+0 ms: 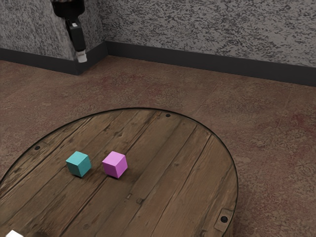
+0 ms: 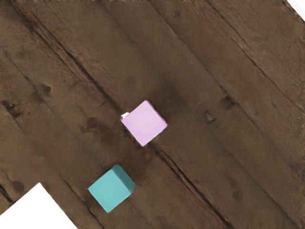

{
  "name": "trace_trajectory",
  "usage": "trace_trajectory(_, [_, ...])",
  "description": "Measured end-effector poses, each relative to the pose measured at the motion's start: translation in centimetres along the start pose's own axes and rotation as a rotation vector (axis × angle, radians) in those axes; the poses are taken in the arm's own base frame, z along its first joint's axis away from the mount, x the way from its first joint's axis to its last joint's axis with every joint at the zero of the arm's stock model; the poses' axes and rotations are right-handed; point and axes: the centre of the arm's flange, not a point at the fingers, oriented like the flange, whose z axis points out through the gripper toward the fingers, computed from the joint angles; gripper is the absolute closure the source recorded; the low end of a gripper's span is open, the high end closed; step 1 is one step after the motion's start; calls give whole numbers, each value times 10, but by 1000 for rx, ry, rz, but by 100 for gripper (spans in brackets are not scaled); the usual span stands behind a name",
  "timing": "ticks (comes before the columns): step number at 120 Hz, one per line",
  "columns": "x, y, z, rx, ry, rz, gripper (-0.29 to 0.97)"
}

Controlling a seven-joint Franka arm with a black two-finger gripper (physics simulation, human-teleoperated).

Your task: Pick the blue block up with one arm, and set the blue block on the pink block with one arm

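Observation:
A blue-green block (image 1: 78,164) rests on the round wooden table (image 1: 173,158), toward the exterior view's left. A pink block (image 1: 115,164) sits just to its right, with a small gap between them. Both stand alone with nothing on top. My gripper (image 1: 81,57) hangs high above the table, up at the exterior view's upper left and far from both blocks, holding nothing. From the wrist view I look straight down on the pink block (image 2: 144,122), with the blue block (image 2: 111,188) beside it on the planks.
A white object (image 1: 14,233) pokes in at the table's near left edge, and the white corner (image 2: 38,212) close to the blue block in the wrist view is my gripper's fingertip. The table's rim (image 1: 232,163) curves round on the exterior view's right. Brown floor and a grey wall lie beyond.

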Motion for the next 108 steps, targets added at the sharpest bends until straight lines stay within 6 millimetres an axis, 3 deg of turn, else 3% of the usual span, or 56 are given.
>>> trace_trajectory(10, [28, 28, 12, -19, -29, 85, 0])
trace_trajectory(18, [39, 60, 3, -16, -28, 152, 0])
trace_trajectory(22, [44, 77, 10, -25, -51, 189, 0])
trace_trajectory(27, [32, 105, 30, -34, -104, 235, 0])
trace_trajectory(30, [20, 112, 46, -39, -129, 248, 0])
trace_trajectory(39, [-29, 70, 133, -94, -190, 203, 0])
trace_trajectory(45, [-52, 43, 166, -111, -187, 183, 0])
trace_trajectory(52, [-62, 24, 196, -131, -189, 214, 0])
trace_trajectory(68, [-78, -20, 237, -149, -160, 346, 0])
trace_trajectory(81, [-104, -46, 293, -154, -113, 463, 0])
trace_trajectory(88, [-116, -65, 313, -142, -86, 514, 0])
trace_trajectory(108, [-112, -96, 360, -101, -9, 678, 0])
